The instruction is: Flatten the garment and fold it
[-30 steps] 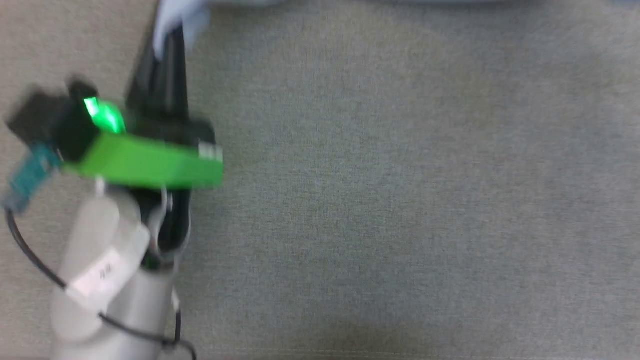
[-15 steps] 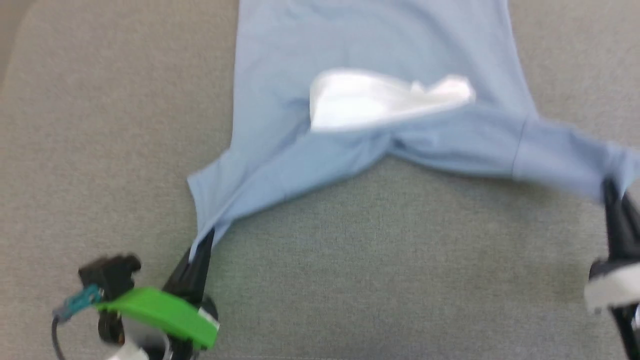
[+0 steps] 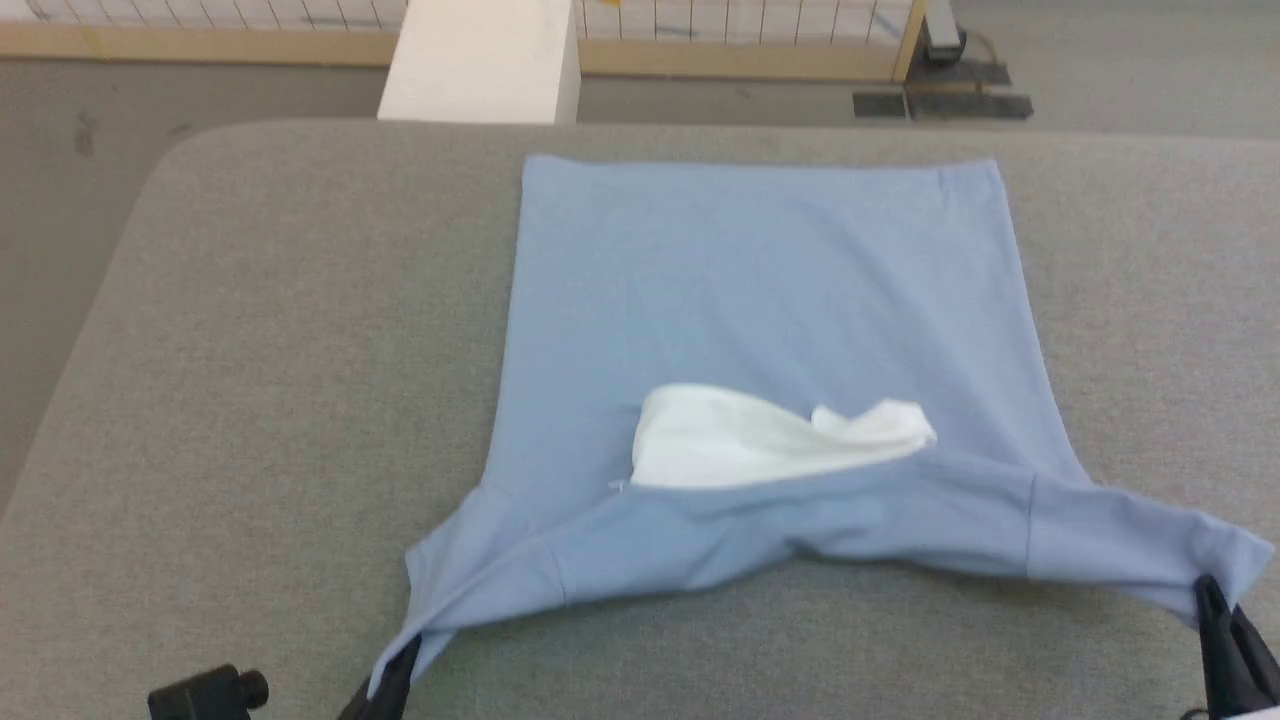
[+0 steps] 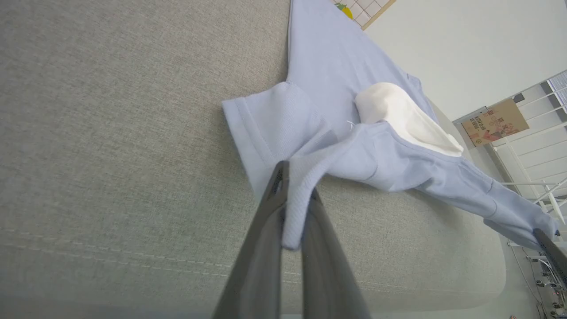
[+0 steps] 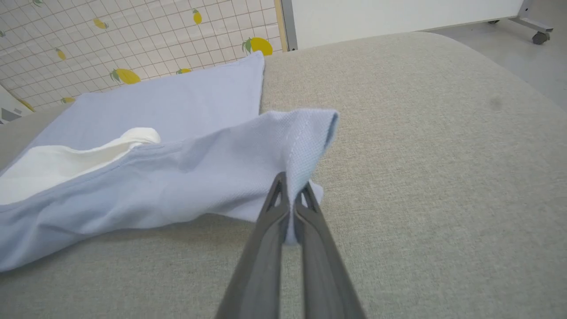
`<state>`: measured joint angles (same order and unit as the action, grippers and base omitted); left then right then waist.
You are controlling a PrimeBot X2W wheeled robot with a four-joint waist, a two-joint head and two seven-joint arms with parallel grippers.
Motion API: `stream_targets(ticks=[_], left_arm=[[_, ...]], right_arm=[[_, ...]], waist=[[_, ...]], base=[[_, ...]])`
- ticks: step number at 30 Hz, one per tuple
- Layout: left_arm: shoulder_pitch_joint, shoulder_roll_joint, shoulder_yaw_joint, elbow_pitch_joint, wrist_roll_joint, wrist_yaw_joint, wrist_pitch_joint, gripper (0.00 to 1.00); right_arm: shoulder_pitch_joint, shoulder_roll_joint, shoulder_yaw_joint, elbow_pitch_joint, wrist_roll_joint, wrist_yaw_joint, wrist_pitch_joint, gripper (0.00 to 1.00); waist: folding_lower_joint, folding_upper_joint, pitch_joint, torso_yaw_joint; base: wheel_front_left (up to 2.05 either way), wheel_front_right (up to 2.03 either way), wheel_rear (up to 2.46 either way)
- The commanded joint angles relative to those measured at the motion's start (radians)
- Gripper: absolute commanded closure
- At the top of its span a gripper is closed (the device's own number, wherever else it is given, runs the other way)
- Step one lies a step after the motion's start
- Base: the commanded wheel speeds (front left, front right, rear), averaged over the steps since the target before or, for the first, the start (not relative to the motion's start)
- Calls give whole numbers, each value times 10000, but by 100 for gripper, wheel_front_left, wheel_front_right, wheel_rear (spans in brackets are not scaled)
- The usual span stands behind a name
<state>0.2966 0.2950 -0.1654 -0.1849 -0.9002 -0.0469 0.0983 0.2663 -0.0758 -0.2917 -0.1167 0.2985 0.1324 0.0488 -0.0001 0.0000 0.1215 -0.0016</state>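
Observation:
The garment, a light blue short-sleeved shirt with a white collar, lies spread on the grey padded table, hem at the far side and collar toward me. My left gripper is shut on the left sleeve's edge at the lower left. The same pinch is plain in the left wrist view, where the sleeve sits folded between that gripper's two fingers. My right gripper is shut on the right sleeve's tip at the lower right. In the right wrist view the sleeve stands bunched in that gripper.
The table's rounded far-left corner and far edge drop to a grey floor. A white block and a low wooden-framed tiled panel stand beyond the table. Bare grey padding lies to both sides of the shirt.
The head camera has tilted up, so the whole shirt and the table's far edge have come into view. Both grippers stay shut on the sleeves.

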Motion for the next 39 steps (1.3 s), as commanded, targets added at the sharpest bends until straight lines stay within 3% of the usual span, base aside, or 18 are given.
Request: stream_targets(ticks=[1, 15, 29, 32, 33, 36, 39], left_arm=[[287, 136, 31, -94, -48, 71, 99, 100], [244, 481, -456, -668, 779, 235, 309, 100], [-948, 354, -1310, -1300, 1637, 288, 635, 100], [-952, 344, -1326, -1321, 1664, 332, 627, 100], [-944, 345, -1332, -1330, 1675, 339, 619, 100], [-913, 302, -1358, -1382, 1644, 335, 567, 100], [-879, 272, -1387, -1436, 1649, 322, 490, 100]], right_arm=[[220, 71, -80, -141, -66, -17, 47, 100], [621, 250, -201, 58, -451, -17, 895, 100], [-1173, -282, 167, 3621, -1366, -17, 1567, 100], [-1403, -234, 134, 4098, -1300, -17, 1611, 96], [-1441, -217, 128, 4108, -1191, -17, 1661, 0], [-1463, -370, 105, 3637, -574, -17, 1810, 0], [-1219, -754, -154, 2414, 303, -17, 2707, 0]], waist=[[1, 0, -513, 80], [1, 0, -690, 412], [1, 0, -82, 532], [1, 0, -46, 426], [1, 0, -34, 396], [1, 0, 33, 339], [1, 0, 139, 352]], base=[[0, 0, 0], [0, 0, 0], [0, 0, 0], [0, 0, 0], [0, 0, 0], [0, 0, 0], [0, 0, 0]])
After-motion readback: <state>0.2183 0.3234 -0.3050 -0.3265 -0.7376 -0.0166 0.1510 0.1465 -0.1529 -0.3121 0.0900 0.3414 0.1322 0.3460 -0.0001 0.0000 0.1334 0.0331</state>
